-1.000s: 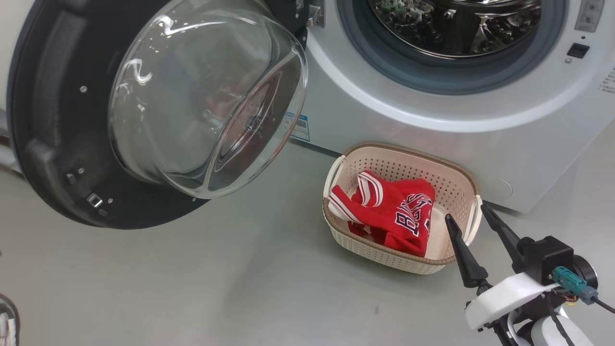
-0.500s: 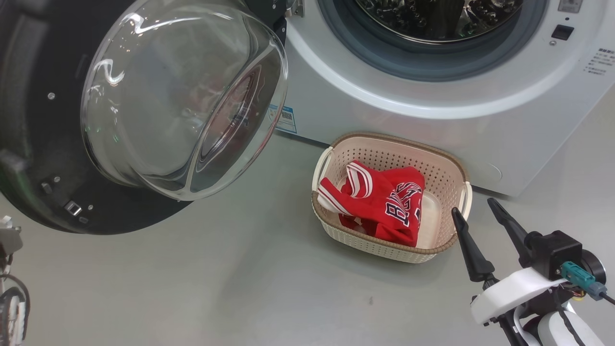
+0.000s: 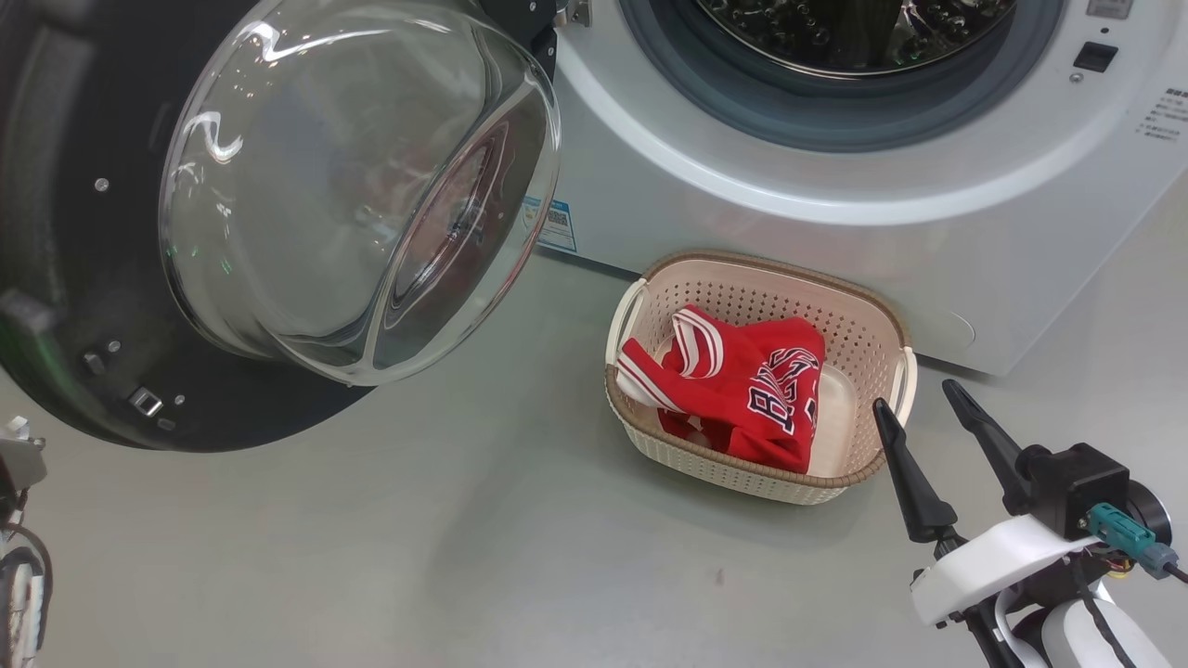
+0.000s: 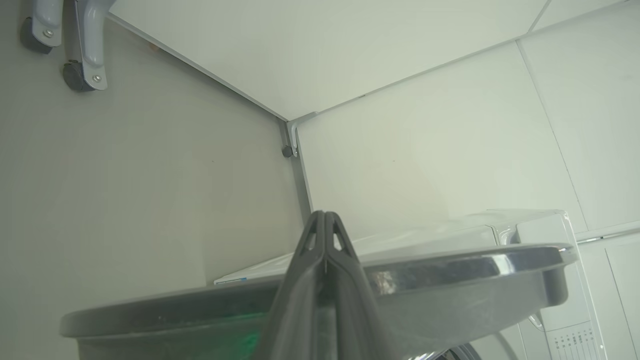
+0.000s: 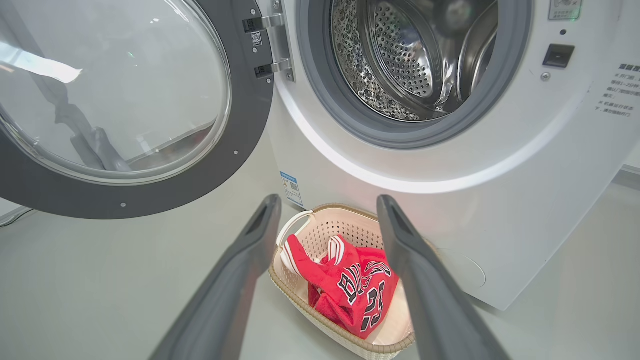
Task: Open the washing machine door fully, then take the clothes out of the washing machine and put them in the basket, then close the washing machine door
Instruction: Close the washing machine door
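Standing on the pale grey floor [image 3: 464,557], the white washing machine [image 3: 835,241] has its mouth uncovered. Its grey gasket [image 3: 835,130] rings a perforated steel drum [image 5: 400,60], whose shiny wall shows in the right wrist view.

The washing machine door [image 3: 56,278] is swung far out to the camera's left on its hinges [image 5: 265,45]. Its black inner face is turned toward the head camera and its clear glass bowl [image 3: 353,186] bulges forward.

The basket [image 3: 863,315] sits on the floor just in front of the machine's lower panel, below the mouth; whether the two touch cannot be told. The clothes [image 3: 742,390] lie bunched inside it toward its left end, with the jersey's lettering facing up and a white-striped edge resting on the left rim.

The right gripper [image 3: 914,397] hovers above the floor near the basket's right handle [image 3: 905,380]. Its fingers are spread wide with nothing between them and point toward the basket and the machine.

In the left wrist view, the left gripper [image 4: 325,215] has its two fingers pressed together tip to tip, gripping nothing. They rise in front of the door's rim, seen edge-on; contact with it cannot be told.

A small blue label [image 3: 557,225] sits low on the machine's front, beside the glass bowl's edge.
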Motion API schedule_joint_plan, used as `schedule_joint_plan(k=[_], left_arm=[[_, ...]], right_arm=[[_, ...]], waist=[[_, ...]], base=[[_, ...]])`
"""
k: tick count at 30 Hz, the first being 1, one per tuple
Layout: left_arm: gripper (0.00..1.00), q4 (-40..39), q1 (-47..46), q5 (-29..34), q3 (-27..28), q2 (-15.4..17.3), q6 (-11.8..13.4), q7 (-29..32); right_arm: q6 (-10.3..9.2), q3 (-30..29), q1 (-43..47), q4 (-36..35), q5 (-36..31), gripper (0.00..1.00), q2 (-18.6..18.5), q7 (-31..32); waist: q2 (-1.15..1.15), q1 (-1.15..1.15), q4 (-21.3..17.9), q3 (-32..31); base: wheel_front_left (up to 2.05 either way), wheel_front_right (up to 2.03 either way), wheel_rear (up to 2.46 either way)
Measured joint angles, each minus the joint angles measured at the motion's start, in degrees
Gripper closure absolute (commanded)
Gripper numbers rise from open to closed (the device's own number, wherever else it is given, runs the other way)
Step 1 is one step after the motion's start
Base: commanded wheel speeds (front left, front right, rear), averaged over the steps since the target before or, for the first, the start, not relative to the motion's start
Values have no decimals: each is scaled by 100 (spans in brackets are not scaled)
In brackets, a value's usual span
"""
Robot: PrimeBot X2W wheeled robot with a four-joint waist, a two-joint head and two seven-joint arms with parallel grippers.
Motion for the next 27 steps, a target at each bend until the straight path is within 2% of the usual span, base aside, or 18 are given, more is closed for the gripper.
schedule_joint_plan(k=[3,19,27], left_arm=[[100,24,-1,-208,13,3,-101,102],[100,57,107,-505,-79,99,-806,850],[100,-151,332,-622,-176,75,-999,1229]], right_arm=[[0,-13,0,-4,0,0,-1,0],[-2,-23,-2,-15,11,0,3,-1],[-57,-55,-2,-15,54,0,30,-3]], waist=[[0,0,13,1],[0,0,51,-27],[0,0,48,-21]], base=[[0,0,0],[0,0,0],[0,0,0]])
